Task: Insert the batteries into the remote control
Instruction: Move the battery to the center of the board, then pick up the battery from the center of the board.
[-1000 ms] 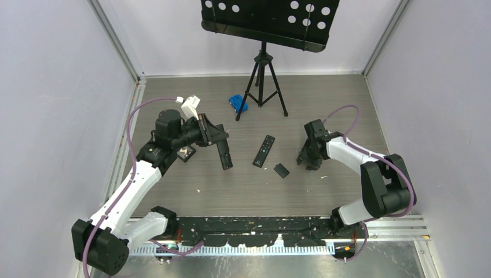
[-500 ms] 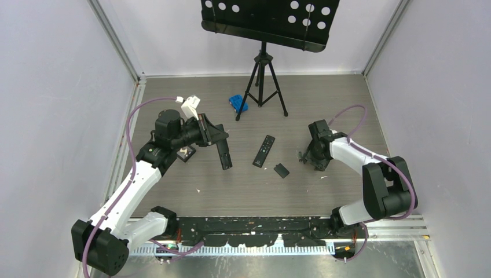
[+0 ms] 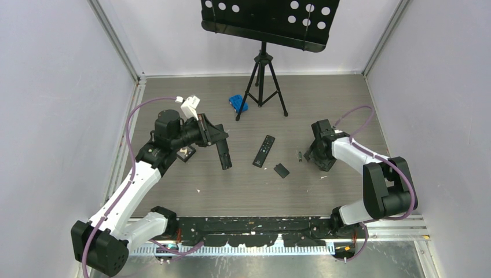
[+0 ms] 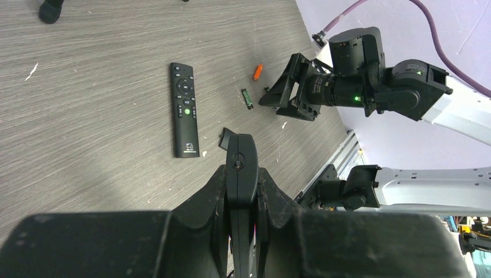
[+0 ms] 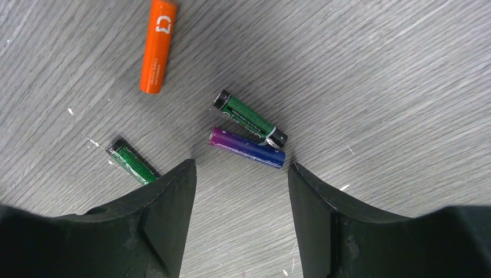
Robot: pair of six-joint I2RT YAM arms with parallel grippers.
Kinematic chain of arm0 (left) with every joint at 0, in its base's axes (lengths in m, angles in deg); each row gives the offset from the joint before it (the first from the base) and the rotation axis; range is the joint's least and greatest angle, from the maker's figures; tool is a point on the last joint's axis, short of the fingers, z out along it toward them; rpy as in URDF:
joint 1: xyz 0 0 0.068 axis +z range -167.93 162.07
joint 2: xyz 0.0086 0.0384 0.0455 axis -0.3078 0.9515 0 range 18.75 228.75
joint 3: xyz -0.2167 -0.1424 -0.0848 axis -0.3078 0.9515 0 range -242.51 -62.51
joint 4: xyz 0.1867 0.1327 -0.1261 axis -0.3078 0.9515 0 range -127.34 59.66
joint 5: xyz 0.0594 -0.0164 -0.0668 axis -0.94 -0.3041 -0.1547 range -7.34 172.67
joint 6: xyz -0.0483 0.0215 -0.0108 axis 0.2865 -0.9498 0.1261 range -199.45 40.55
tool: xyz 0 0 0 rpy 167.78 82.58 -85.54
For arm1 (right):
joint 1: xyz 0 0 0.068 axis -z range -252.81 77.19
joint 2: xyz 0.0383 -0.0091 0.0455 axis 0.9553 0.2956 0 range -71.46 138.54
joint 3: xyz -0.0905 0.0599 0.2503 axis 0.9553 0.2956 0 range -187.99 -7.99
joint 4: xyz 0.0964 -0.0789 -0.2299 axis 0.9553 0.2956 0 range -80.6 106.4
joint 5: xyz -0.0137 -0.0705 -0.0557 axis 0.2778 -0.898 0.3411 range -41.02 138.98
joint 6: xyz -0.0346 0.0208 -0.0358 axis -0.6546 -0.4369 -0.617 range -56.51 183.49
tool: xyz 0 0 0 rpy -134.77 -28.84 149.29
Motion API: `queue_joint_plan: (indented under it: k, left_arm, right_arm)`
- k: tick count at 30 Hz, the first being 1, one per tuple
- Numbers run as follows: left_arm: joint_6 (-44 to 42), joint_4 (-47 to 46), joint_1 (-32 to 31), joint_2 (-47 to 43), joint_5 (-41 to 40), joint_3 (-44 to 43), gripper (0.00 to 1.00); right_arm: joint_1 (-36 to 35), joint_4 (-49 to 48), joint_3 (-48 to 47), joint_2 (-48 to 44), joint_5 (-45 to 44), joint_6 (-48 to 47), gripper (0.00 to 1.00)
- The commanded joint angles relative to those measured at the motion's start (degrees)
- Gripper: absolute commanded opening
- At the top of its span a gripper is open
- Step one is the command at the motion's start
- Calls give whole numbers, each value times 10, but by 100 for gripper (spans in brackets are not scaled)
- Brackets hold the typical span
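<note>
White arm links (image 3: 124, 194), black joints (image 3: 385, 194) — purple cables (image 3: 129, 133) looping from each wrist.

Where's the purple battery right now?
Right wrist view: the purple battery lies on the table just ahead of the open right fingers, alongside a green battery.

Grey wood-grain desk (image 3: 243, 191). Just ahead of right pincer (image 5: 241, 171): purple battery (image 5: 247, 147) beside a green battery (image 5: 249, 118). Second green battery (image 5: 132, 161) lies by one finger, orange battery (image 5: 158, 46) farther ahead. Buttoned remote (image 3: 264, 150) and small black cover (image 3: 281, 170) well to its left.
</note>
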Motion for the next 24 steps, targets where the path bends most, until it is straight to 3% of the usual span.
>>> queue_joint_plan:
  k: [1,24]
  left_arm:
    - [-11,-11,0,-19,3,-4,0]
    - [-16,-9,0,-18,1,-3,0]
  right_arm:
    - [6,1,1,-14,-41,23,66]
    - [8,-13,-30,38,-52,27,66]
